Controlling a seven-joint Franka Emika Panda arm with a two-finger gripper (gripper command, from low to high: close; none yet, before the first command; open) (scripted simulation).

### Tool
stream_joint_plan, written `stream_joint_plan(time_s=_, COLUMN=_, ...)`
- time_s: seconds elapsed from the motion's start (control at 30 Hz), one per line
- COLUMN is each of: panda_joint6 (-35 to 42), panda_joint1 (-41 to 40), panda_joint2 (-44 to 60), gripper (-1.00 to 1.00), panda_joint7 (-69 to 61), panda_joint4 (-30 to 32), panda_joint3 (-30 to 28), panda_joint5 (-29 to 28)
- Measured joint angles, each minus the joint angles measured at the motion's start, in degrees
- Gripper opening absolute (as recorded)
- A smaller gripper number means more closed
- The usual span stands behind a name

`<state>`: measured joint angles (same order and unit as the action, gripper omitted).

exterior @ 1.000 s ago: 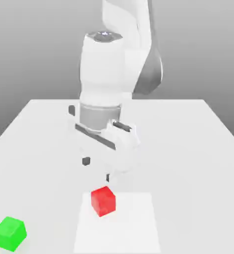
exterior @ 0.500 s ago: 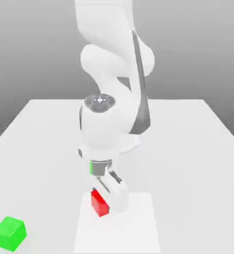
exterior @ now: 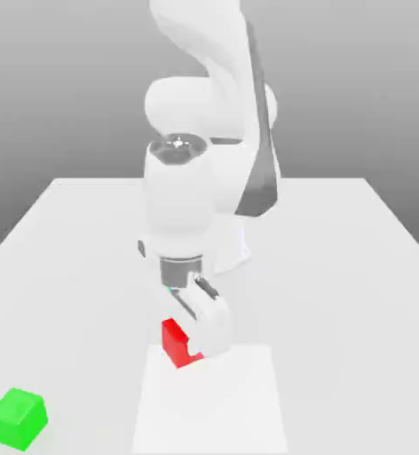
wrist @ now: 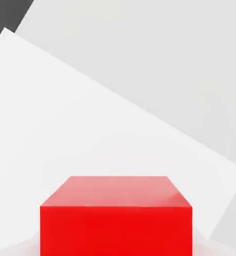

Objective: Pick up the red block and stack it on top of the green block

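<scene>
— Red is what sits between my jaws (exterior: 192,348): the red block (exterior: 177,343), a small matte cube. They have closed in on its sides and hold it; in the exterior view my white hand covers the block's side toward that view's right.

— Where is it against the bench?

— Over the paler square patch (exterior: 240,400) on the white bench (exterior: 337,267), near that patch's edge at about 11 o'clock. From my hand camera the red block (wrist: 116,215) shows its top face and one side face, with the pale patch (wrist: 65,125) spread behind it. I cannot tell whether the block touches the surface.

— And the green block?

— The green block (exterior: 17,418) lies at roughly 8 o'clock from the red one in the exterior view, well apart, on the bench's near corner at that view's left.
</scene>
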<state>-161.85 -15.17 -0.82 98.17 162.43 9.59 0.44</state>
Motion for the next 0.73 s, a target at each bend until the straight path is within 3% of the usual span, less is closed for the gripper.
stream_joint_plan(time_s=0.2, panda_joint6=6.4, panda_joint1=-3.3, panda_joint2=3.2, gripper=-1.0, panda_joint7=-1.1, panda_joint4=-9.9, panda_joint3=-4.4, panda_joint5=3.2)
stream_joint_plan(time_s=0.47, panda_joint6=14.7, panda_joint1=-10.2, panda_joint2=11.7, gripper=-1.0, panda_joint7=2.2, panda_joint4=-26.4, panda_joint3=-10.8, panda_joint5=1.5)
stream_joint_plan(time_s=0.63, panda_joint6=9.6, panda_joint1=-11.7, panda_joint2=20.5, gripper=-1.0, panda_joint7=2.7, panda_joint4=-29.9, panda_joint3=-12.0, panda_joint5=1.4)
stream_joint_plan(time_s=0.67, panda_joint6=8.5, panda_joint1=-11.7, panda_joint2=21.7, gripper=1.0, panda_joint7=2.6, panda_joint4=-30.0, panda_joint3=-12.0, panda_joint5=1.5)
stream_joint_plan(time_s=0.73, panda_joint6=8.5, panda_joint1=-11.7, panda_joint2=21.7, gripper=1.0, panda_joint7=2.6, panda_joint4=-30.0, panda_joint3=-12.0, panda_joint5=1.5)
